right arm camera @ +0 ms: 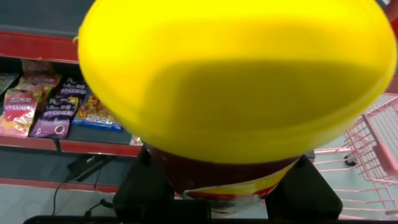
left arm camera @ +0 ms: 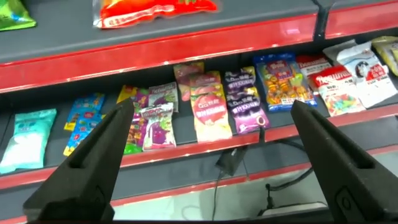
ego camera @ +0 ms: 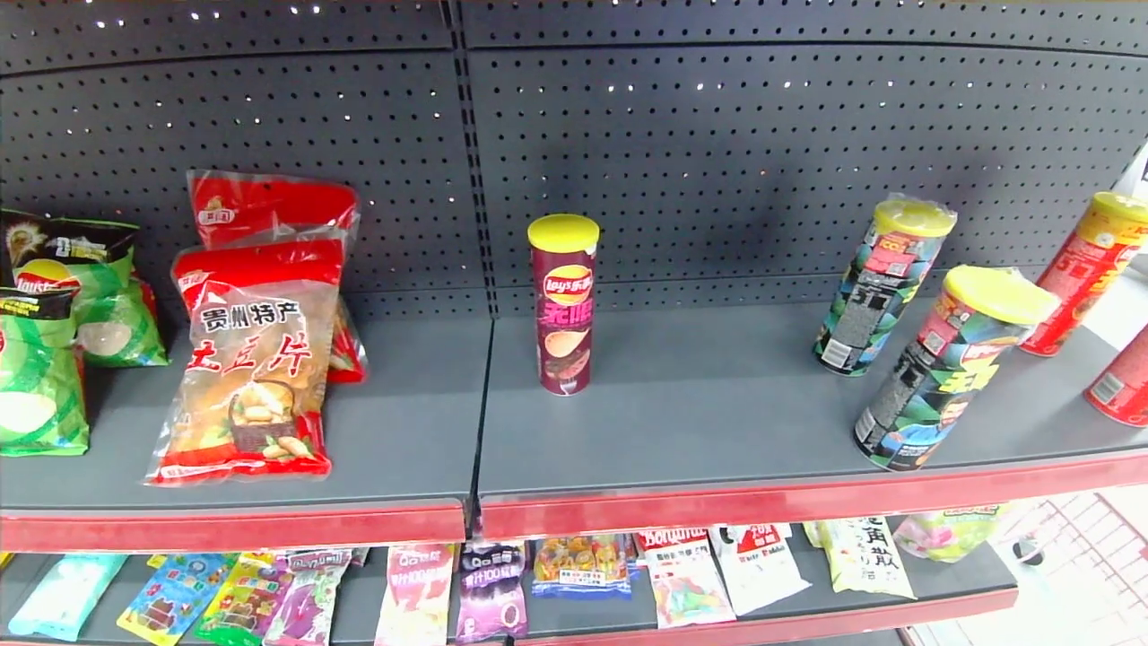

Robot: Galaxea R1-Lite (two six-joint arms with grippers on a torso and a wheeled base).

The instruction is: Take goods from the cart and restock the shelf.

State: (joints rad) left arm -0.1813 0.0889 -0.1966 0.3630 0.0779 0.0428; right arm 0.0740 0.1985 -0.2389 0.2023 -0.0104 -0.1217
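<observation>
In the right wrist view my right gripper [right arm camera: 229, 190] is shut on a red chip can [right arm camera: 217, 177] whose yellow lid [right arm camera: 236, 74] faces the camera. In the left wrist view my left gripper [left arm camera: 211, 158] is open with nothing between its fingers [left arm camera: 93, 165], level with the lower shelf of candy bags [left arm camera: 208, 106]. On the upper shelf [ego camera: 682, 422] in the head view stand a maroon chip can [ego camera: 563, 305] in the middle, two dark patterned cans [ego camera: 883, 287] to its right, and red cans [ego camera: 1090, 274] at the far right.
Red potato-chip bags [ego camera: 251, 359] and green chip bags [ego camera: 54, 332] sit on the shelf's left part. Bare shelf lies on both sides of the maroon can. The pink cart [right arm camera: 373, 143] is at the right, its wire side [ego camera: 1099, 556] below the shelf's end.
</observation>
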